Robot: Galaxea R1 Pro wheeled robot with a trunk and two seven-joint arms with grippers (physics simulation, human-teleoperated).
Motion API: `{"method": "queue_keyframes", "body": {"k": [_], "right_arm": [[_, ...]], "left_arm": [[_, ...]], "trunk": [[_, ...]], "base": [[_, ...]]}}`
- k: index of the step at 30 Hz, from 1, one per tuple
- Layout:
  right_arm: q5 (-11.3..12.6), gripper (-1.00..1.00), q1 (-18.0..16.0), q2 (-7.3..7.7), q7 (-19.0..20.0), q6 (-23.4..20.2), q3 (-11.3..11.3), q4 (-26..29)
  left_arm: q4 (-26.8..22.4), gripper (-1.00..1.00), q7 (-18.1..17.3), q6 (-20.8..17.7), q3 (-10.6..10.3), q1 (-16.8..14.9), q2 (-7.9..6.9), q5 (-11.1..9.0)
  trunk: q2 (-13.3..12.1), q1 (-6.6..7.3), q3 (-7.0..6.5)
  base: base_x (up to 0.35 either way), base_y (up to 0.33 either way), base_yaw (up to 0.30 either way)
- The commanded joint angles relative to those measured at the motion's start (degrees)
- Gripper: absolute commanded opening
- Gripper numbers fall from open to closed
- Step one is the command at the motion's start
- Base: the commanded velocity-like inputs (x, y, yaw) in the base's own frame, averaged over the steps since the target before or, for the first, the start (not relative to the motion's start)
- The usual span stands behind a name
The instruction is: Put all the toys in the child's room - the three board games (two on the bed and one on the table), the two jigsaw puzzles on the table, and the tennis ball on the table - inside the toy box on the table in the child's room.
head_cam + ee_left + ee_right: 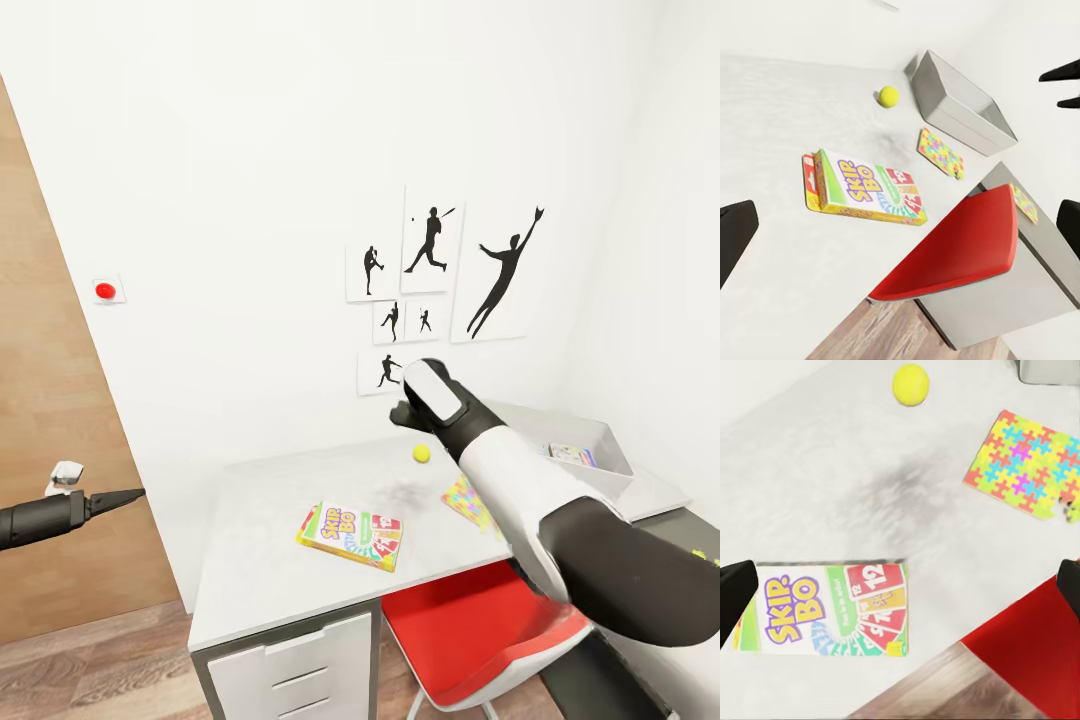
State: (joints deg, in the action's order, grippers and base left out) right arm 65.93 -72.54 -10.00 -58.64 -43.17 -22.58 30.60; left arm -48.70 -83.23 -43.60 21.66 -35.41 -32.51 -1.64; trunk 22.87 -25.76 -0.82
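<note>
Your worktop [260, 560] fills the corner below the silhouette posters, its pale top carrying nearly everything you need. The red chair [470, 625] is tucked under its near edge, so you reach over the seat rather than roll in close.

The toy box [605, 450] sits at the far right end against the wall, and a printed box already shows inside it; its open top and sloping sides let you drop things in from above.

Your right arm stretches out over the middle of the top, and the right tool [412, 408] hangs above the bare patch between the toys, casting a shadow there. In its wrist view the two dark fingertips stand at opposite edges, so it is spread wide and holds nothing.

The Skip-Bo game [352, 535] lies flat near the front edge, well apart from the box. One jigsaw puzzle [1024, 463] lies flat between game and box, a second [1024, 204] on the lower dark section.

Your left tool [118, 497] is parked off the worktop's left end; its fingers are spread wide open.

The tennis ball [422, 453] rests near the wall.
</note>
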Motion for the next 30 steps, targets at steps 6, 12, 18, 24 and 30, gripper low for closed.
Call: {"method": "queue_keyframes", "body": {"k": [6, 12, 18, 24, 30], "right_arm": [[1.08, 1.00, -2.14, 0.00, -0.20, -0.23, 0.14, -6.63], [1.18, 1.00, -1.74, 0.00, 0.56, 1.76, -0.04, -9.64], [0.87, 1.00, -1.57, 0.00, 7.24, 4.17, -0.46, -12.04], [0.77, 1.00, -1.55, 0.00, 9.88, 5.23, -0.68, -12.33], [0.73, 1.00, -1.55, 0.00, 10.25, 5.36, -0.70, -12.37]], "left_arm": [[0.01, 1.00, -0.18, -0.60, 0.04, -0.01, -0.08, -0.03], [0.01, 1.00, -0.13, -0.60, 0.05, -0.02, -0.13, -0.03], [0.01, 1.00, -0.04, -0.54, 0.05, -0.01, -0.20, 0.02], [0.01, 1.00, 0.02, -0.52, 0.05, -0.01, -0.39, 0.02], [0.01, 1.00, 0.15, -0.62, 0.04, -0.03, -0.32, 0.09]], "trunk": [[0.05, -0.02, 0.03], [0.05, -0.02, 0.03], [0.05, -0.02, 0.03], [0.05, -0.02, 0.03], [0.05, -0.02, 0.19]], "base": [[0.000, 0.000, 0.000], [0.000, 0.000, 0.000], [0.000, 0.000, 0.000], [0.000, 0.000, 0.000], [0.000, 0.135, 0.000]]}}
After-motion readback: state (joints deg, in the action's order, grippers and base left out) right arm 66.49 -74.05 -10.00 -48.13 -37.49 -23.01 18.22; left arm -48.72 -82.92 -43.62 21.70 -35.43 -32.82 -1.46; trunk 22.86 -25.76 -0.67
